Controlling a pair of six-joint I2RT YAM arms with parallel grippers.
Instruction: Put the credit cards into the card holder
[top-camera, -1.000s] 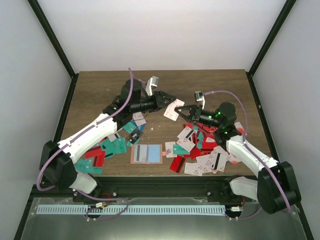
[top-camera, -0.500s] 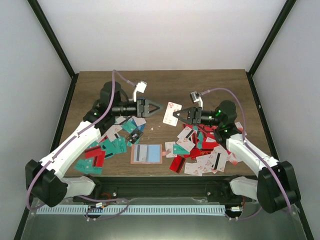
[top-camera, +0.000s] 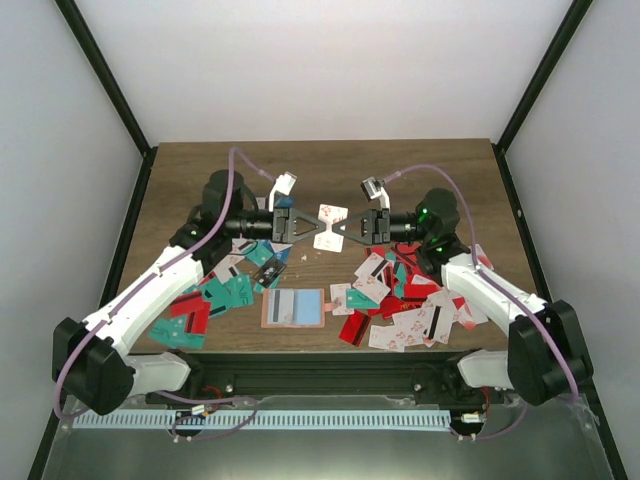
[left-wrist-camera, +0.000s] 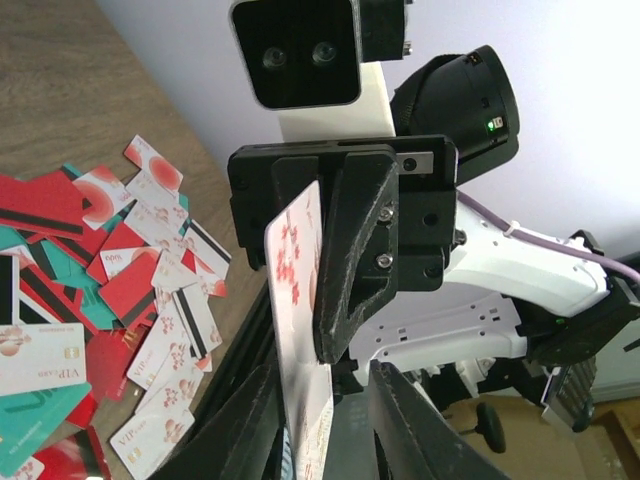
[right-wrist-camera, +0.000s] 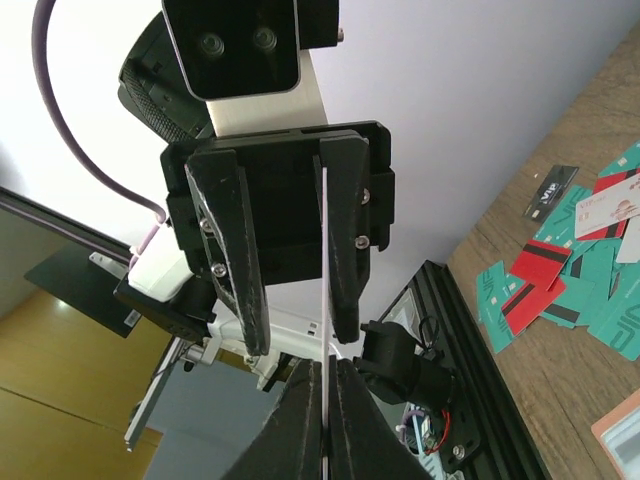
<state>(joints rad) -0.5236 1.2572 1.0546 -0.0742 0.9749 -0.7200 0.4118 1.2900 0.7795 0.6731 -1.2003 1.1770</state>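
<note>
Right gripper (right-wrist-camera: 324, 380) fingers are pinching the white red-marked card (top-camera: 329, 220) tight, holding it flat in the air between the two arms. Left gripper (left-wrist-camera: 325, 390) fingers are standing spread around the card's other end. The right wrist view is showing one finger against the card and a gap on the other side; the top view is hiding this. Card holder (top-camera: 293, 307) is lying open on the table (top-camera: 330, 170) near the front edge, with loose cards (top-camera: 410, 300) lying in heaps on both sides.

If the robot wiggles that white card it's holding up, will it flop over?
Probably not: the white card sticks out from the right gripper without drooping, and looks straight edge-on, so likely stiff. It seems thin and light. Its smooth face might slip from a pinch.
</note>
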